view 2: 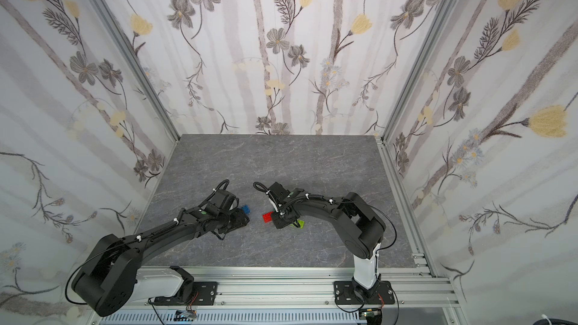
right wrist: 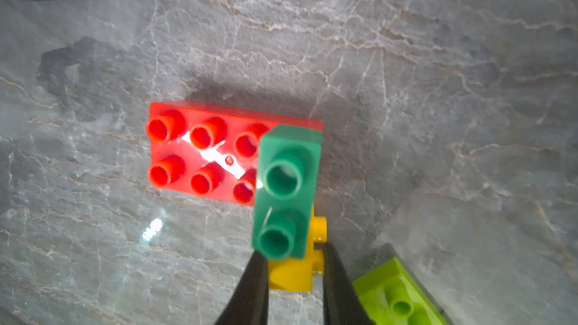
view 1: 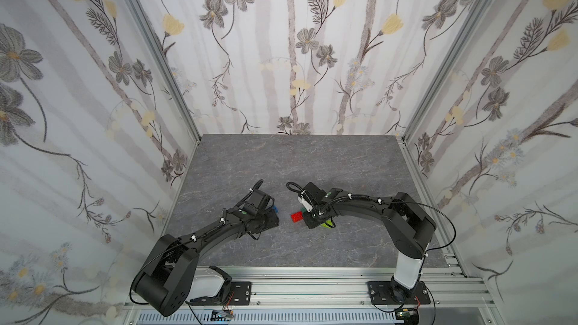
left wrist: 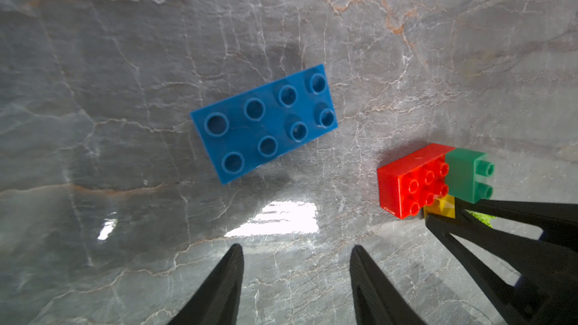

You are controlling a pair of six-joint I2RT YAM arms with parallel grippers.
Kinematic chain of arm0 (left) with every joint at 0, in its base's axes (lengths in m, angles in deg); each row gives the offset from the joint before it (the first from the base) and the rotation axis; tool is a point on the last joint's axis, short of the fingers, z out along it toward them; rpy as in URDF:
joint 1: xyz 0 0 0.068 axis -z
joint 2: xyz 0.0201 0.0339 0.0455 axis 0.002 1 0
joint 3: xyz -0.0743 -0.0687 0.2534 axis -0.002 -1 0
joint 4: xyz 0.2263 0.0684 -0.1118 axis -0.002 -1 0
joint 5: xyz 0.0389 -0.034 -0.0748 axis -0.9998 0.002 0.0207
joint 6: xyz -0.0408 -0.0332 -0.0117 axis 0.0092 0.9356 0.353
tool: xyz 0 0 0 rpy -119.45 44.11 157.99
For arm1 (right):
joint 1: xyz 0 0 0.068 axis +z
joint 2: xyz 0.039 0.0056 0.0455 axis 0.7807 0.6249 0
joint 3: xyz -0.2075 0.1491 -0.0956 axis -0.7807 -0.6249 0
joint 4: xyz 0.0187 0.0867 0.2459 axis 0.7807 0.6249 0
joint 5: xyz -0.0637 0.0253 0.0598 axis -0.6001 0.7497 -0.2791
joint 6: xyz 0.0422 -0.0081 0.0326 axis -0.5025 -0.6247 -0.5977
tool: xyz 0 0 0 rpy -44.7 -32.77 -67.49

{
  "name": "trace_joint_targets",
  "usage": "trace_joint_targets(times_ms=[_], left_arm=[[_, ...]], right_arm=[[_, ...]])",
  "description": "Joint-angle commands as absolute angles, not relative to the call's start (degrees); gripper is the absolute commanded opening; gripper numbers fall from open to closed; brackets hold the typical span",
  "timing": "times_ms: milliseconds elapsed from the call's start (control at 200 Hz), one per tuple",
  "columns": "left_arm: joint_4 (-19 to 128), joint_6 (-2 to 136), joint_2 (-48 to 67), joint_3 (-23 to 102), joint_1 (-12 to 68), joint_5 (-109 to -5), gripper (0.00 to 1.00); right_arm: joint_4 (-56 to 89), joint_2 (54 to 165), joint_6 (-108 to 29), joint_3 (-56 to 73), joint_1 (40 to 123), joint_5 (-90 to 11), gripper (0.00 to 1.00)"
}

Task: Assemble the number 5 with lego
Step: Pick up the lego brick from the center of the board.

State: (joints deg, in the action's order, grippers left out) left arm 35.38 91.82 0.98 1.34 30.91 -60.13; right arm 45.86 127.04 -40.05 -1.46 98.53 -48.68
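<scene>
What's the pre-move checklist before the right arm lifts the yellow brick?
1. Right gripper fingers either side of yellow brick: ok.
2. Grip fully closed: cannot tell.
3. Dark green brick seated on red brick: ok, overlaps its end.
4. Yellow free of dark green overhang: not ok, partly beneath it.
5. Lime-green brick apart from the fingers: cannot tell, very close.
6. Left gripper open, holding nothing; blue brick loose on table: ok.
</scene>
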Motion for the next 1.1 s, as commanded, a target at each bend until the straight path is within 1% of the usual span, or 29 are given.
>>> trace_joint_targets(times_ms=[0, 250, 280, 310, 510, 784, 959, 1094], left_arm=[[35.75, 92.98, 0.37, 2.33, 30.9, -59.89, 0.56], [36.33, 93.94, -1.25, 6.13, 30.84, -55.12, 0.56], [36.85, 94.06, -1.25, 6.71, 30.87, -54.28, 0.56], [37.13, 94.07, -3.08, 7.5, 30.83, -53.69, 0.56], [39.33, 94.53, -4.51, 13.36, 31.08, -48.77, 0.61], [46.85, 96.29, -4.33, 17.12, 33.08, -43.01, 0.61], [50.27, 96.01, -4.07, 17.61, 34.14, -40.91, 0.62], [52.45, 95.86, -3.34, 17.96, 34.71, -38.82, 0.6]], right_arm=[[46.71, 123.97, -40.61, -2.55, 98.61, -49.19, 0.22], [47.89, 113.46, -39.45, -5.07, 98.7, -51.04, 0.22], [47.89, 110.68, -39.14, -5.08, 98.71, -51.53, 0.22], [47.89, 109.27, -38.91, -5.08, 98.75, -52.03, 0.22], [47.89, 101.81, -37.37, -3.39, 98.9, -56.22, 0.23], [47.46, 97.89, -35.98, -0.71, 100.84, -59.76, 0.23], [46.8, 96.96, -36.27, 0.1, 101.42, -59.51, 0.23], [46.42, 96.39, -36.32, 0.46, 101.51, -59.26, 0.23]])
